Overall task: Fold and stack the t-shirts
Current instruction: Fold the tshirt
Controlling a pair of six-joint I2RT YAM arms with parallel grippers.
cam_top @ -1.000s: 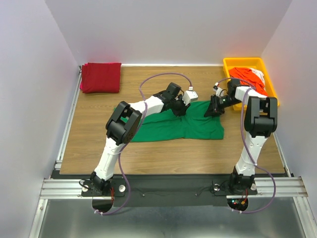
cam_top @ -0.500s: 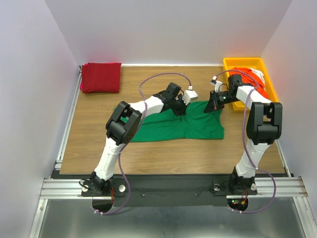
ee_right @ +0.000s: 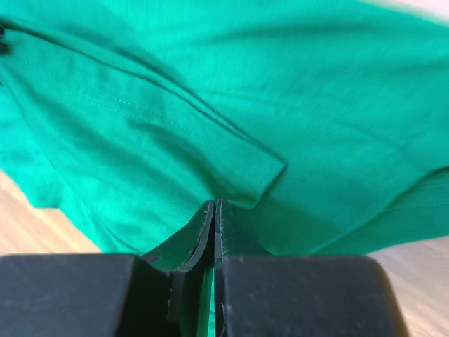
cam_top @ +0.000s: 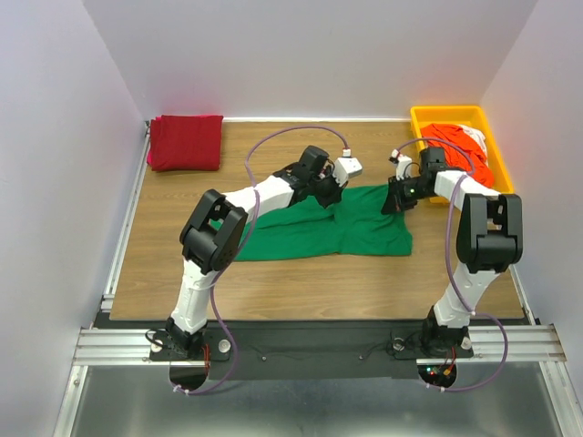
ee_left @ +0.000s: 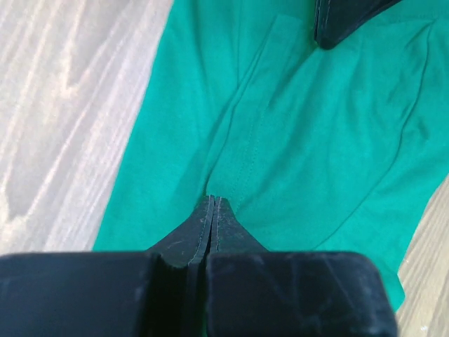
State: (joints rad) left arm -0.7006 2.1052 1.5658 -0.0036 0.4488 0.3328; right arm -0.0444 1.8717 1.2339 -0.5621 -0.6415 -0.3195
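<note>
A bright green t-shirt (cam_top: 332, 229) lies spread in a wide band across the middle of the wooden table. My left gripper (cam_top: 330, 194) is shut on a fold of the green t-shirt at its far edge; in the left wrist view its jaws pinch a seam (ee_left: 212, 198). My right gripper (cam_top: 395, 200) is shut on the shirt's far right corner, with a folded flap of green cloth (ee_right: 231, 151) at its tips (ee_right: 215, 202). A folded dark red t-shirt (cam_top: 186, 141) lies at the far left corner. Orange-red and white shirts (cam_top: 460, 146) lie in the tray.
A yellow plastic tray (cam_top: 428, 116) stands at the far right corner, close behind the right arm. White walls close the table on three sides. A metal rail runs along the table's left edge (cam_top: 127, 218).
The right gripper lifted and swung toward the far side, then came back down onto the shirt's right corner. The left gripper shifted slightly toward the far side, holding the cloth.
</note>
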